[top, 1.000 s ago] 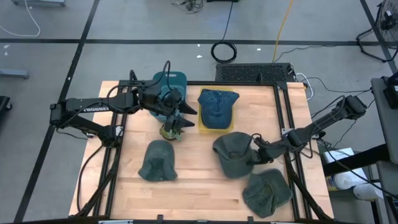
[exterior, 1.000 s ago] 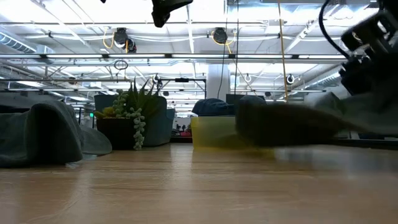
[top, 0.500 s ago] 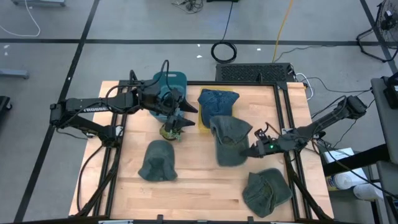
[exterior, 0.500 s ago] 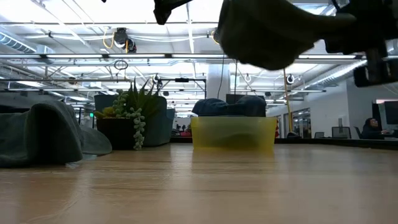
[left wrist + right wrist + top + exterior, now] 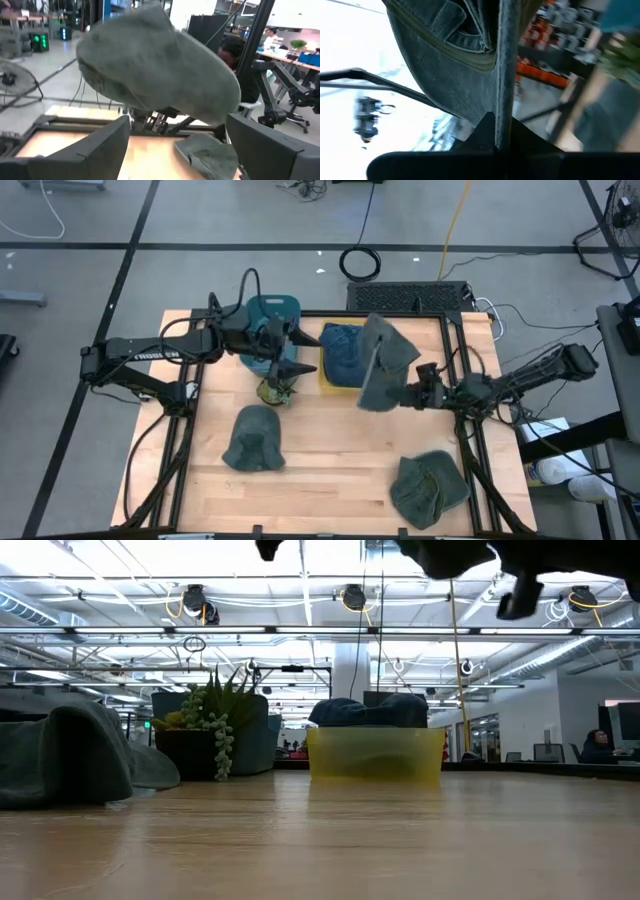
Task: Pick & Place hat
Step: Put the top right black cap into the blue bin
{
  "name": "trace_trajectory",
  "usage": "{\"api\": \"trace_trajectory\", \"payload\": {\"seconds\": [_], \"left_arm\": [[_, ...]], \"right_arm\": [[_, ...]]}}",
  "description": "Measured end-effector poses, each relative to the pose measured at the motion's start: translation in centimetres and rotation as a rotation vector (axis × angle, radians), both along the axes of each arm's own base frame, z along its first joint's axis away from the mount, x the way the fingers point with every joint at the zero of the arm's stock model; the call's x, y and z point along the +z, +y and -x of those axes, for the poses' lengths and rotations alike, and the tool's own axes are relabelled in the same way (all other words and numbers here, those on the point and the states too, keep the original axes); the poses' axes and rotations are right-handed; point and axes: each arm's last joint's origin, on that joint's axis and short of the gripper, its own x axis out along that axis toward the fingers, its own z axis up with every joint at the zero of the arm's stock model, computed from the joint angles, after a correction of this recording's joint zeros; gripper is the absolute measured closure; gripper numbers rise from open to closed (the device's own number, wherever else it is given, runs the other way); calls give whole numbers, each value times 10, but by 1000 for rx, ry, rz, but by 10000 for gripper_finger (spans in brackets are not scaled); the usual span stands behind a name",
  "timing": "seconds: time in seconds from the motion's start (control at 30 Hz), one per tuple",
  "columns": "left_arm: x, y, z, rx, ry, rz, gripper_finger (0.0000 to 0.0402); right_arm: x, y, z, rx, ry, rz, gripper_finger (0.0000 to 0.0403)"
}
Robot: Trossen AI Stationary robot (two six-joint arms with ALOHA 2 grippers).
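Note:
My right gripper [image 5: 408, 394] is shut on a grey-green hat [image 5: 382, 363] held high over the table, next to a yellow bin [image 5: 325, 378] that holds a blue hat [image 5: 345, 352]. In the low view the held hat [image 5: 447, 552] shows only at the top edge. In the left wrist view it [image 5: 155, 65] looms large in the upper middle. My left gripper [image 5: 305, 351] hovers open and empty above a small potted plant [image 5: 274, 390], its fingers pointing at the held hat. My right gripper pinches the hat's thin rim edge [image 5: 501, 107] between its two fingers, coming level from the table's right side. The hat is lifted clear of the table and stands tilted off the fingertips, with its inner band [image 5: 455, 42] facing the wrist camera.
A teal bin [image 5: 272, 312] stands at the far edge behind the left gripper. One grey hat [image 5: 252, 438] lies on the table at the near left and another [image 5: 430, 488] at the near right. Bare wood [image 5: 330, 450] lies between them.
My right gripper has raised the grey-green hat off the table and carried it up and toward the far edge, up to the yellow bin. The hat lay flat on the wood and now is lifted clear and tilted. My left gripper has turned toward the table's right.

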Motion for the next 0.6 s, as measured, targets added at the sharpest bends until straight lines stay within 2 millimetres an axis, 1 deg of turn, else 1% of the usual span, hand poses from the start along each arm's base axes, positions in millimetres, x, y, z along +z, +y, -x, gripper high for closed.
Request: {"api": "trace_trajectory", "payload": {"seconds": [0.1, 0.27, 0.33, 0.47, 0.6], "left_arm": [[2, 0, 0, 0, -25, -13, 62], [6, 0, 0, 0, -60, -19, 62], [7, 0, 0, 0, -66, -4, 62], [7, 0, 0, 1, -69, 23, 62], [9, 0, 0, 0, -81, 22, 62]], "right_arm": [[7, -6, 1, -2, -76, -4, 403], [15, -13, 1, 22, -149, -26, 403], [23, -14, -3, 50, -167, -9, 403], [50, -13, -19, 163, -209, 82, 403], [75, -11, -44, 302, -206, 175, 403]]}}
